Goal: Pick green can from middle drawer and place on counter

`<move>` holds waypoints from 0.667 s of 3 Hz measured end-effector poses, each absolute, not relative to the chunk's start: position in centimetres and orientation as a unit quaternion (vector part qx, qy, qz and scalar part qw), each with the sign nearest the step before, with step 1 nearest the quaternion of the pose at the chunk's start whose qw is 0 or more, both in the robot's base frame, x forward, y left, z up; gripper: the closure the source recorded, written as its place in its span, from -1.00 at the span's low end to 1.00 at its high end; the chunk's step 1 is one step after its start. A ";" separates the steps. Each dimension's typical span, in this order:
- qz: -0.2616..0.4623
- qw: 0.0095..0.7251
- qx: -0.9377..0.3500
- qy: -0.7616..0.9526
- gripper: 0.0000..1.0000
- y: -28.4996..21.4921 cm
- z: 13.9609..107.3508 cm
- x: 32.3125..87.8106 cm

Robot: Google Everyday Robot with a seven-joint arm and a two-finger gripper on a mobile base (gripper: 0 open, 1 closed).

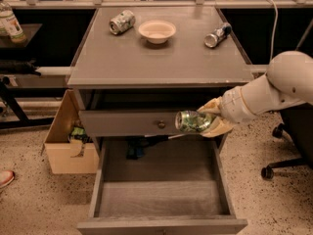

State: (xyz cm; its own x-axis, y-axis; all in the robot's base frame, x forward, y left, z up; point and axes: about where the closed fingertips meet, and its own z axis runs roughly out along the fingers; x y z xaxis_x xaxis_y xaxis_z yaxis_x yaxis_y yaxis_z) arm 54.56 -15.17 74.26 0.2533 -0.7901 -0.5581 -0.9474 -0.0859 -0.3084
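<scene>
The green can (192,121) lies on its side in my gripper (211,119), silver end to the left. The gripper is shut on it and holds it in the air in front of the upper drawer front, above the right side of the open middle drawer (161,198). The drawer floor is bare but for a dark object at the back. The grey counter (156,53) lies above and behind the can. My white arm (274,89) reaches in from the right.
On the counter stand a white-silver can (121,21), a pale bowl (157,31) and a slim silver-blue can (217,35). The upper drawer front has a brass knob (161,124). A cardboard box (68,141) sits left of the cabinet. A chair base (283,160) stands at right.
</scene>
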 end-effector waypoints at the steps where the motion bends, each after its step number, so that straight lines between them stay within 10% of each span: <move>1: 0.087 0.330 -0.739 0.581 1.00 -14.6 80.3 55.2; 2: 0.088 0.330 -0.739 0.581 1.00 -14.5 80.6 55.3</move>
State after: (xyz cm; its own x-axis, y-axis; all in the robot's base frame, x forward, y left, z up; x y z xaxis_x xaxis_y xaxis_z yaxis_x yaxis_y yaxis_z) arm 55.33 -14.52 80.56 0.3094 -0.8001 -0.5140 -0.9164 -0.1066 -0.3858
